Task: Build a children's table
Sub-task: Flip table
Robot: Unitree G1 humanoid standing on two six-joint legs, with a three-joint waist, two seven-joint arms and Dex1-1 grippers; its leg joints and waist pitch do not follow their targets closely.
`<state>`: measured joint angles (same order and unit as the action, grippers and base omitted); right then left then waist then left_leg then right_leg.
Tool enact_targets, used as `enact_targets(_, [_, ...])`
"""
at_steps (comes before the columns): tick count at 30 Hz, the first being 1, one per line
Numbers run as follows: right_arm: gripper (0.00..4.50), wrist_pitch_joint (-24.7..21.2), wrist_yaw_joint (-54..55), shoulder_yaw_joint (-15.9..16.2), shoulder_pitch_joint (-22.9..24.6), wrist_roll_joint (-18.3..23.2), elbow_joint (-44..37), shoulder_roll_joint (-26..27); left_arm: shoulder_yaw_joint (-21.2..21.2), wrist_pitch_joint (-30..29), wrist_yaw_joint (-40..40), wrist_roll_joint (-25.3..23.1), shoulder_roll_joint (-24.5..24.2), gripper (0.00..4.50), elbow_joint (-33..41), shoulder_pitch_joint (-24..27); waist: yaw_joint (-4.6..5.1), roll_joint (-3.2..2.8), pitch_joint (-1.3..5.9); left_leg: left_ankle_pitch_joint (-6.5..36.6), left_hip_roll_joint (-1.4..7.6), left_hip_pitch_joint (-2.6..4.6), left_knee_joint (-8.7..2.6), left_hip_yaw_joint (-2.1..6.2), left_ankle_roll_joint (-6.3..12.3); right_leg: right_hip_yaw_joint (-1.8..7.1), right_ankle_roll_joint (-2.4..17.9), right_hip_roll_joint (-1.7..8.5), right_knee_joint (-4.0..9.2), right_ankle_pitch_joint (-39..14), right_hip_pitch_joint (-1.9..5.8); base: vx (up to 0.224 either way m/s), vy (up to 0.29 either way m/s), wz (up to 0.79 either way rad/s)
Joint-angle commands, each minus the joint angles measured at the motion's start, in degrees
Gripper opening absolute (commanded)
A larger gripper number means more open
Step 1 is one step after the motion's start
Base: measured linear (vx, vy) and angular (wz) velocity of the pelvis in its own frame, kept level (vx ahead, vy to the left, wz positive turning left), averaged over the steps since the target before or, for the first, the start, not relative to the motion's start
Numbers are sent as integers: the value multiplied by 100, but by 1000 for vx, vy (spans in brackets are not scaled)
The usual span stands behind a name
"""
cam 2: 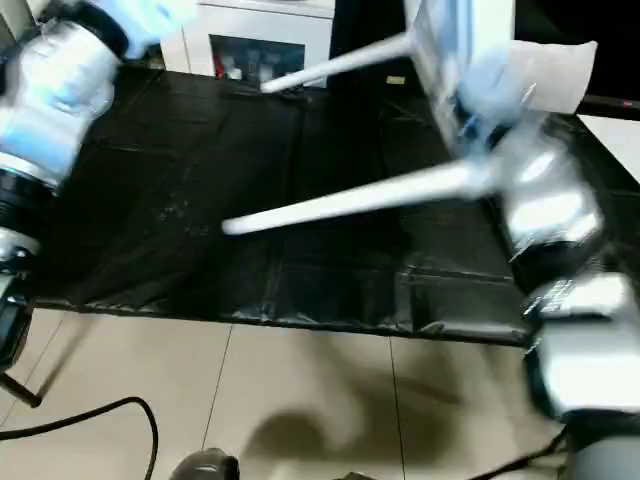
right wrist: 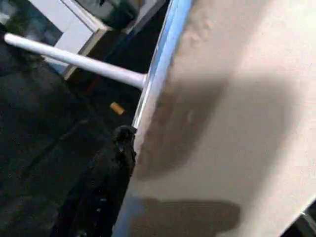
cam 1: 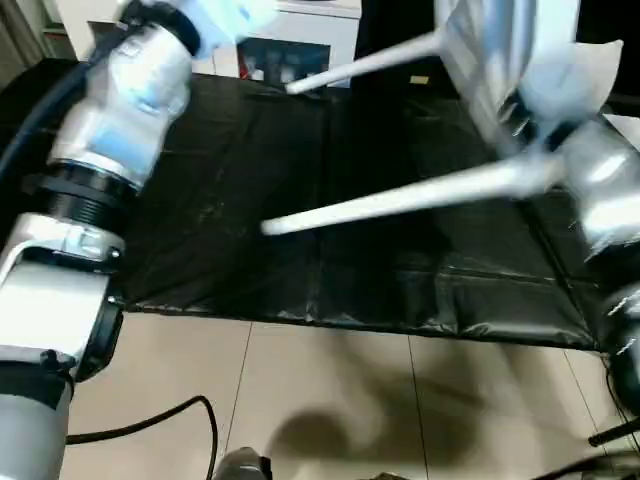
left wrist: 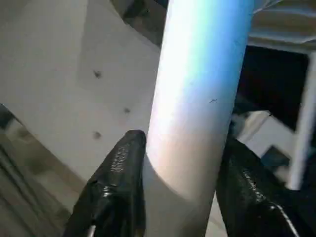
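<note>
The children's table hangs tilted above the work table. Its white tabletop is up at the right, and two white legs stick out of it toward the left. My right gripper is shut on the tabletop's edge; one black finger lies against it and the other is hidden behind the panel. My left arm is raised at the left. In the left wrist view my left gripper has its two fingers pressed on either side of another white leg, with a smooth, flat panel behind.
The black-covered work table spreads below the legs, its front edge running across the middle of the picture. A small yellow piece lies on it at the back. A white cabinet stands behind. A black cable lies on the tiled floor.
</note>
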<state>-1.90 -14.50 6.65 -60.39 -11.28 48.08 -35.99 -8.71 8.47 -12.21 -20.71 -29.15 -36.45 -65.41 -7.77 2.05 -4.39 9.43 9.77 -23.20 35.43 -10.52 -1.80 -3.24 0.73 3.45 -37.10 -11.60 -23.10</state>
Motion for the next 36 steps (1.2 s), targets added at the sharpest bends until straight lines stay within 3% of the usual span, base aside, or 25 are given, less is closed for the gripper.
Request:
enact_targets(1, [212,815,-501,728,-291,-857,100,-161,-49,-340,-494,360,199,188,212,303,52,102,471,906,313,171,-331,97,-42,278,1184,501,411,-810,238,0,0,0])
enact_targets(2, [212,851,-550,753,-372,-862,165,-177,-36,-401,-535,405,210,173,282,358,85,162,461,929,323,160,-335,92,-25,274,1204,505,413,-846,237,0,0,0])
enact_targets(4, [212,890,-571,783,-517,-880,289,-193,13,-557,-680,583,257,170,480,493,63,126,460,955,325,171,-327,96,-13,280,1182,530,409,-973,235,0,0,0])
enact_targets(7, [212,1135,-902,925,-976,-891,729,-181,188,-1323,-1132,1240,439,167,1544,1029,78,143,447,1051,342,182,-329,92,-43,277,1184,515,422,-1115,211,0,0,0])
enact_targets(9, [212,1290,-1063,983,-1215,-928,959,-137,273,-1838,-1278,1549,529,166,2249,1339,87,122,426,1197,341,184,-324,87,-52,281,1176,504,439,-1292,184,0,0,0])
enact_targets(10, [212,1290,-1063,983,-1215,-928,959,-137,273,-1838,-1278,1549,529,166,2249,1339,101,123,435,1209,351,174,-323,98,-71,278,1186,521,412,-1300,205,0,0,0])
enact_targets(11, [268,1436,-1362,929,-1414,-824,1132,-29,376,-2246,-1263,1663,618,166,2783,1587,82,104,421,1305,347,207,-317,78,-67,289,1144,496,448,-1393,156,0,0,0])
enact_targets(12, [282,1436,-1362,929,-1414,-824,1132,-29,376,-2246,-1263,1663,618,166,2783,1587,111,114,411,1349,354,172,-334,103,-74,275,1131,490,444,-1429,181,0,0,0])
enact_targets(13, [284,1505,-1507,895,-1493,-766,1195,25,425,-2390,-1230,1679,659,166,2967,1681,93,108,406,1427,348,192,-329,91,-87,275,1087,474,465,-1522,147,0,0,0])
enact_targets(14, [284,1593,-1617,840,-1567,-694,1262,87,458,-2505,-1198,1687,694,166,3085,1757,124,159,411,1509,350,181,-334,101,-104,276,1046,490,461,-1624,168,0,0,0])
enact_targets(15, [303,1844,-1538,789,-1702,-643,1364,179,599,-2695,-1026,1728,822,166,3200,1880,118,129,403,1595,351,199,-336,108,-119,280,1005,489,478,-1730,139,0,0,0])
enact_targets(19, [337,2371,-1520,654,-1819,-458,1438,266,792,-2999,-831,1751,911,166,3396,2015,163,144,399,1824,343,203,-348,123,-195,273,924,474,490,-1813,120,0,0,0])
enact_targets(21, [347,2660,-1750,396,-1805,-99,1387,341,800,-3106,-804,1666,850,166,3476,2110,179,155,407,1925,342,191,-353,135,-173,275,859,481,491,-1807,122,0,0,0])
enact_targets(25, [386,3196,-1736,-81,-1847,375,1317,432,858,-3277,-812,1635,854,164,3585,2258,197,160,426,1899,354,184,-360,142,-151,271,921,476,467,-1554,124,0,0,0])
enact_targets(26, [392,3383,-1791,-346,-1867,683,1268,500,865,-3288,-834,1589,855,162,3611,2298,191,121,436,1851,353,188,-358,132,-116,280,960,468,471,-1382,122,0,0,0])
enact_targets(28, [403,3736,-2092,-983,-1845,1595,968,676,842,-3151,-880,1455,817,161,3580,2391,192,140,449,1774,355,160,-356,136,-37,278,1007,477,440,-1180,153,0,0,0])
enact_targets(29, [416,3787,-2245,-1279,-1812,2046,786,761,833,-3089,-896,1418,781,161,3560,2451,160,101,471,1537,380,179,-346,138,94,278,1080,480,419,-830,147,0,0,0])
enact_targets(32, [437,3567,-2354,-1880,-1681,2862,430,887,746,-2787,-944,1314,616,158,3458,2620,135,73,485,1187,401,168,-334,130,248,248,1278,437,343,-149,157,0,0,0])
enact_targets(35, [450,3038,-2572,-2425,-1342,3722,-104,1005,798,-2601,-931,1309,562,154,3334,2777,116,85,485,1039,387,157,-357,135,228,232,1262,432,319,37,208,0,0,0])
enact_targets(36, [450,3030,-2547,-2445,-1303,3741,-137,1003,807,-2586,-929,1314,561,154,3325,2788,137,65,474,1127,389,159,-376,143,181,228,1241,435,337,-6,213,0,0,0])
